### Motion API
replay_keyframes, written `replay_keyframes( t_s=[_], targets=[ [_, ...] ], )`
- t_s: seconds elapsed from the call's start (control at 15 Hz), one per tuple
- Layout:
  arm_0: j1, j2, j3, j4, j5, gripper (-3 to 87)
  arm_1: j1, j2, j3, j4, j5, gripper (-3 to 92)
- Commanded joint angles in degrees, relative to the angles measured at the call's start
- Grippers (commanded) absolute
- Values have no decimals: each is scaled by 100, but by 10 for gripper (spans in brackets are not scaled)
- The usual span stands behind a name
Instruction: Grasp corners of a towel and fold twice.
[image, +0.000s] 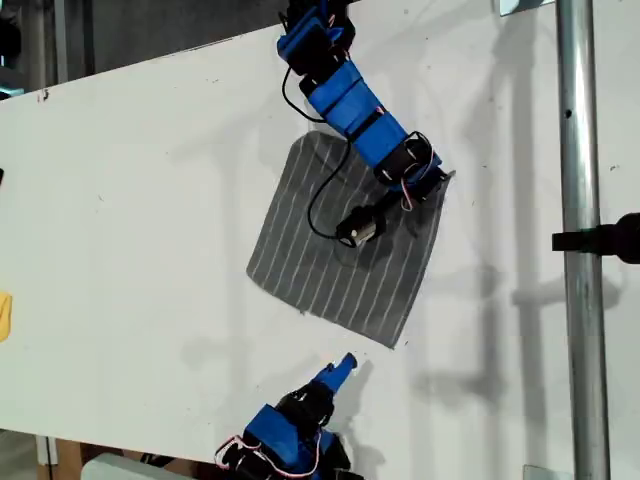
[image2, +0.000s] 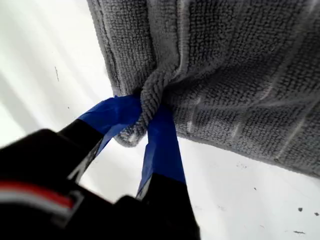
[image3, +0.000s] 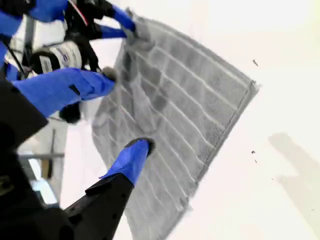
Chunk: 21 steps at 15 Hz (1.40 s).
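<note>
Towel (image: 330, 262): one, corner (image2: 150, 102) pinched by my first end effector (image2: 145, 117)

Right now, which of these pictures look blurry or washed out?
First wrist view: the towel is crisp, the dark gripper body blurred. Second wrist view: soft overall, the table glaring white. Exterior view: sharp, with grey arm shadows on the table.

- A white table (image: 130, 230) filled most of the exterior view, lit brightly, faintly speckled.
- A metal pole (image: 582, 240) stood upright near that view's right edge.
- Dark surroundings lay beyond the table's far edge.
</note>
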Motion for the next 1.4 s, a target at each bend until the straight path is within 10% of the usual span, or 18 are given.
replay_keyframes(
  t_s=[0.0, 0.6, 1.33],
  targets=[
    [220, -387, -800, 123, 519, 254, 193, 26, 0, -97, -70, -3],
    [211, -3797, -2312, 185, 237, 214, 149, 0, 0, -185, -53, -3],
    [185, -5906, -1556, -1600, -176, 217, 88, 44, 0, -193, -18, -3]
  ],
)
